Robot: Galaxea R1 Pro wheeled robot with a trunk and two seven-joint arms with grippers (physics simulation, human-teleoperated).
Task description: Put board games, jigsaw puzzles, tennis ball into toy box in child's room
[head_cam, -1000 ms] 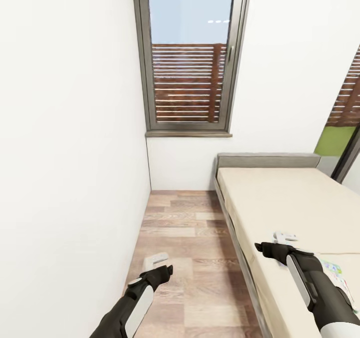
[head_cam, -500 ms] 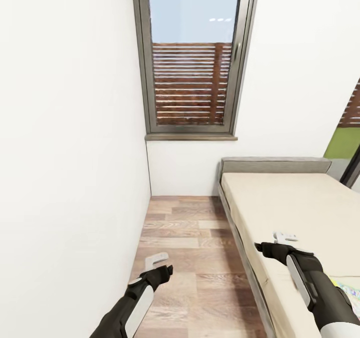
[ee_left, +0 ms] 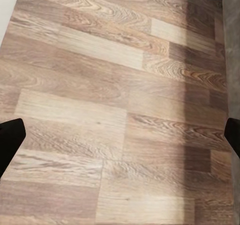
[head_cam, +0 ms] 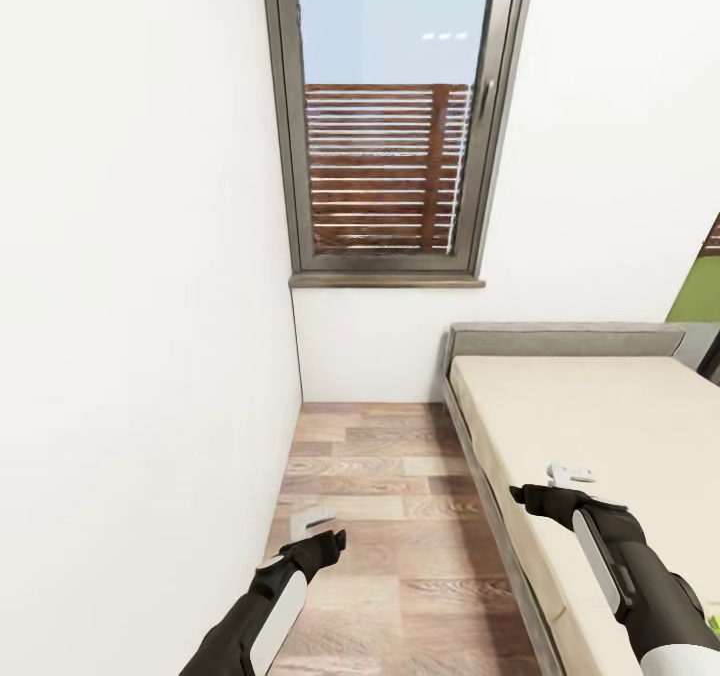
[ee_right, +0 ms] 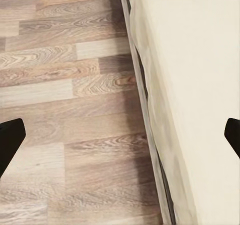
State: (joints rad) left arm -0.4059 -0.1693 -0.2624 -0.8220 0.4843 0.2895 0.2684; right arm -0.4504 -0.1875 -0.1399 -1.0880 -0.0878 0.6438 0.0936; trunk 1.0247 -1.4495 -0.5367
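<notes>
I am facing a window (head_cam: 385, 126) in a narrow room, wood floor (head_cam: 390, 516) ahead, the bed (head_cam: 600, 436) along my right. Both arms hang low for travel: left gripper (head_cam: 315, 524) over floor, right gripper (head_cam: 568, 476) over the bed's near edge, each spread wide and empty. A colourful sliver (head_cam: 714, 619), perhaps a toy, peeks behind my right forearm.

One bed (head_cam: 600, 426), two windows (head_cam: 385, 116), and two claws, left (head_cam: 318, 522) and right (head_cam: 568, 477).

No readable text, labels or numbers appear in any view.
</notes>
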